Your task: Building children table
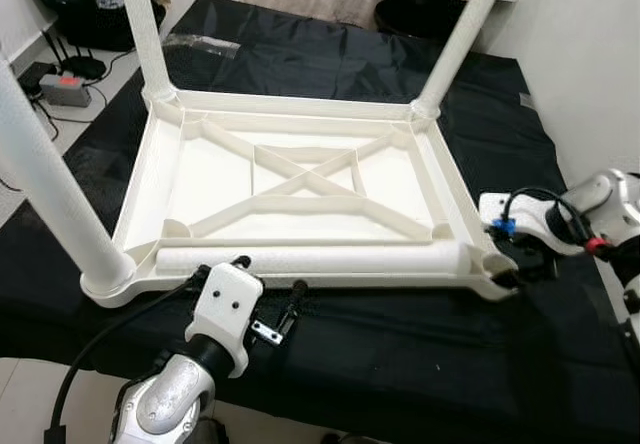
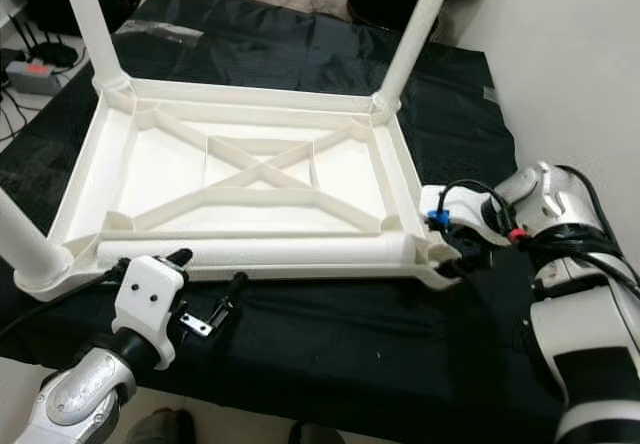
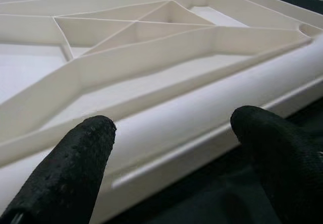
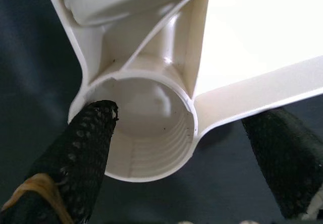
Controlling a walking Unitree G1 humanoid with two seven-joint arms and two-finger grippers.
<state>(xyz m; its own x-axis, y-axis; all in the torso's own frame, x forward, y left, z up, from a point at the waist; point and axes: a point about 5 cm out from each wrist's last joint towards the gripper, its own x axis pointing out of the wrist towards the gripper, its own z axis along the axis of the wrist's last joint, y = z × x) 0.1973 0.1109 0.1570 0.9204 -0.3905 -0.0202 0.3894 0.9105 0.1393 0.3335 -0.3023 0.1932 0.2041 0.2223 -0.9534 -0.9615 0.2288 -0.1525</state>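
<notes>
A white plastic children's table lies upside down on a black cloth. Three legs stand screwed in: far left, far right and near left. A loose leg lies along the near rim inside the tabletop. The near right corner socket is empty, its inner thread showing. My right gripper is open, one finger on each side of that socket corner. My left gripper is open at the near edge and points at the loose leg with nothing between its fingers.
The black cloth covers the raised surface under the table. A white wall runs along the right. On the floor at far left lie a power strip and cables. A clear strip of tape lies on the cloth behind the table.
</notes>
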